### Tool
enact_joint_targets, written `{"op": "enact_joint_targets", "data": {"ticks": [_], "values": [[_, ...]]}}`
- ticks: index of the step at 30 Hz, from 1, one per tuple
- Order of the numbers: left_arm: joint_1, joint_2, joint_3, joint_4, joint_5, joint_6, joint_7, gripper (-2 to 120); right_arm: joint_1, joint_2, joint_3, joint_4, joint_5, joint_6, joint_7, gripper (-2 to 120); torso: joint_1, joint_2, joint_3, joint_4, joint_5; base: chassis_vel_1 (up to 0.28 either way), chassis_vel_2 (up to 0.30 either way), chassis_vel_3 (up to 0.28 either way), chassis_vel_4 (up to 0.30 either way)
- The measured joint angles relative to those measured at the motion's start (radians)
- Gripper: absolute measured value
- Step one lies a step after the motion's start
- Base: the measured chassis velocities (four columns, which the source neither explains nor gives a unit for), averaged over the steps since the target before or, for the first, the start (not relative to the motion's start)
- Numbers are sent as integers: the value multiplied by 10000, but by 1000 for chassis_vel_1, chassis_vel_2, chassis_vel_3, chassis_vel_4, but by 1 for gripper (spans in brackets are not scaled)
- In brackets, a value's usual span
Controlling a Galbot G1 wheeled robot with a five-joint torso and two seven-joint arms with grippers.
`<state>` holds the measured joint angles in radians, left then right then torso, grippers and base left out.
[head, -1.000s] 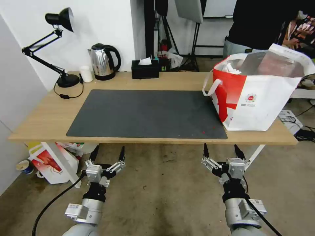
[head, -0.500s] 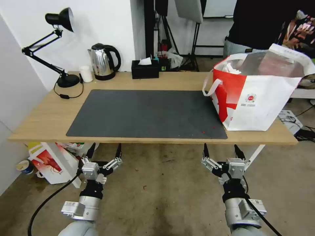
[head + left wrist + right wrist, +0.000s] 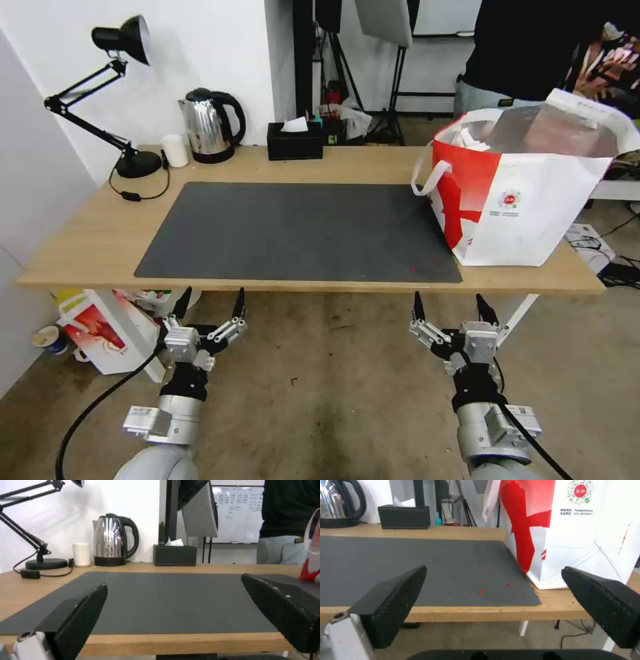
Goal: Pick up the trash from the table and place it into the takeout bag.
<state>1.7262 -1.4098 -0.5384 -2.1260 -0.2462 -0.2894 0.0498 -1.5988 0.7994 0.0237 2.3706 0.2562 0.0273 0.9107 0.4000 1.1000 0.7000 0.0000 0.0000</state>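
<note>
The bag [image 3: 527, 193] stands upright at the right end of the surface [image 3: 87, 247], its near left corner on the edge of the dark mat [image 3: 300, 230]. Its mouth is open, showing silver lining, and white trash [image 3: 470, 139] pokes up inside at the far left corner. In the right wrist view the bag's red and white panels fill the far right, with the mat just beside its base.

No bowl or cup is left on the mat. A few small red crumbs [image 3: 481, 592] lie on it near the bag. By the look of it, the clearing is finished and the step in hand is parking the arms.

The left claw [image 3: 210, 310] hangs below the near edge of the surface, left of centre, released, its two fingers spread apart and gripping nothing. The right claw [image 3: 450, 308] hangs below the near edge too, towards the right, also released and empty.

To finish well, both claws should probably be kept low and clear of the surface's edge, away from the bag's strap [image 3: 427, 177], so nothing tips it.

Along the far edge stand a lamp [image 3: 120, 100], a small white cup [image 3: 175, 150], a kettle [image 3: 210, 125] and a black tissue box [image 3: 295, 141]; these are not trash and should be left alone.
</note>
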Motion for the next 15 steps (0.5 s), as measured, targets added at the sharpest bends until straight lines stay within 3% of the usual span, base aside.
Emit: {"op": "enact_joint_targets", "data": {"ticks": [15], "values": [[1, 0, -1, 0, 2, 15, -5, 100, 0, 0, 0, 0, 0, 0, 0, 100, -1, 0, 0, 0, 0, 0, 0, 0, 0]]}}
